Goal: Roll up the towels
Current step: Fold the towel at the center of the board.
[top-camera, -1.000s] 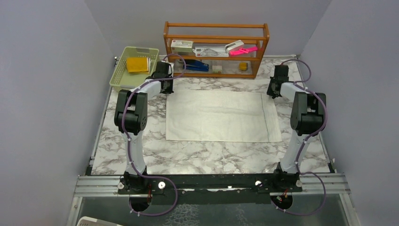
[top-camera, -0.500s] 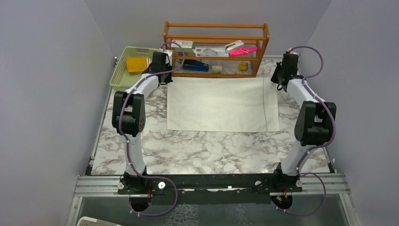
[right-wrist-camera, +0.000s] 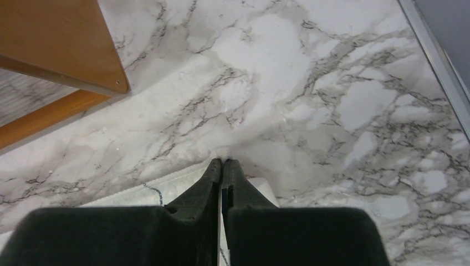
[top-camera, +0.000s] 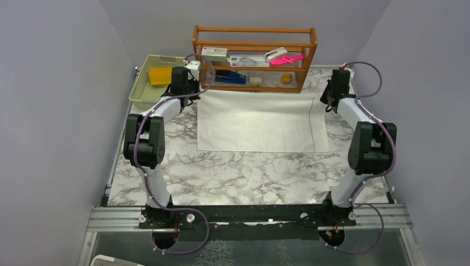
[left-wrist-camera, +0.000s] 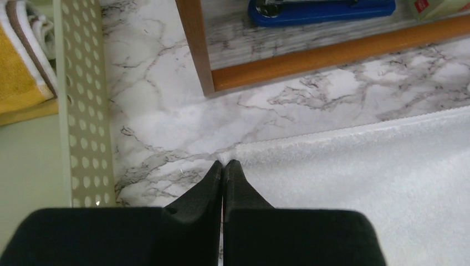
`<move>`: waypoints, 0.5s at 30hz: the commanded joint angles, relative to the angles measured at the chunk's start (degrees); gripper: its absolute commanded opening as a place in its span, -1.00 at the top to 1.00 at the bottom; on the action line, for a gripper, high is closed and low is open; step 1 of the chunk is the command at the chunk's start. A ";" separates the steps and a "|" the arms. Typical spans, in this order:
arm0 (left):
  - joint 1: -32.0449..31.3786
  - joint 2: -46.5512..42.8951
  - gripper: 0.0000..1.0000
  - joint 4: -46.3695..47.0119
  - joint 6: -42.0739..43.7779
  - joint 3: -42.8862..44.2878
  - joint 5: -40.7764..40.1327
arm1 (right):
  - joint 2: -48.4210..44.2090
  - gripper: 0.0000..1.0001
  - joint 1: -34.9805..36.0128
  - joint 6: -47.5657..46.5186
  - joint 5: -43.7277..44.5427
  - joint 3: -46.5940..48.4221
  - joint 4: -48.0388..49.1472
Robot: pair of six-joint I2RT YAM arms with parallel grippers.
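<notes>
The cream-white towel (top-camera: 258, 122) lies spread on the marble table, its far edge lifted near the shelf. My left gripper (top-camera: 195, 92) is shut on its far left corner; in the left wrist view the closed gripper (left-wrist-camera: 223, 163) pinches the corner of the towel (left-wrist-camera: 360, 166). My right gripper (top-camera: 323, 101) is shut on the far right corner, and in the right wrist view the gripper (right-wrist-camera: 222, 162) holds the towel (right-wrist-camera: 166, 185). The mustard-yellow towel (top-camera: 161, 76) lies folded in the green basket (top-camera: 139, 91), and it also shows in the left wrist view (left-wrist-camera: 16, 66).
A wooden shelf (top-camera: 255, 32) with small items stands at the back, just beyond the towel's far edge; its frame shows in both wrist views (left-wrist-camera: 332, 52) (right-wrist-camera: 55, 44). The basket wall (left-wrist-camera: 83, 111) is close left of my left gripper. Grey walls enclose the table.
Both grippers moved away from the bases toward the shelf, dragging the cream-white towel's far edge with them. The towel now lies farther back, with its far edge lifted. The left arm then shifted slightly left.
</notes>
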 commanded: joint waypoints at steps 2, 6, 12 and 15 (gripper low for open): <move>0.94 -7.12 1.00 11.24 0.25 -9.93 5.29 | -7.20 0.99 -0.62 2.64 7.04 -6.51 4.57; 0.92 -10.29 1.00 14.41 -2.89 -17.00 7.92 | -12.40 0.99 -0.62 4.68 7.07 -12.61 6.85; 0.76 -16.63 1.00 14.93 -5.42 -25.66 8.06 | -18.59 0.99 -0.62 8.59 6.02 -18.67 4.45; 0.71 -19.14 1.00 15.40 -7.21 -28.40 8.55 | -20.95 0.99 -0.62 10.30 5.26 -22.84 4.37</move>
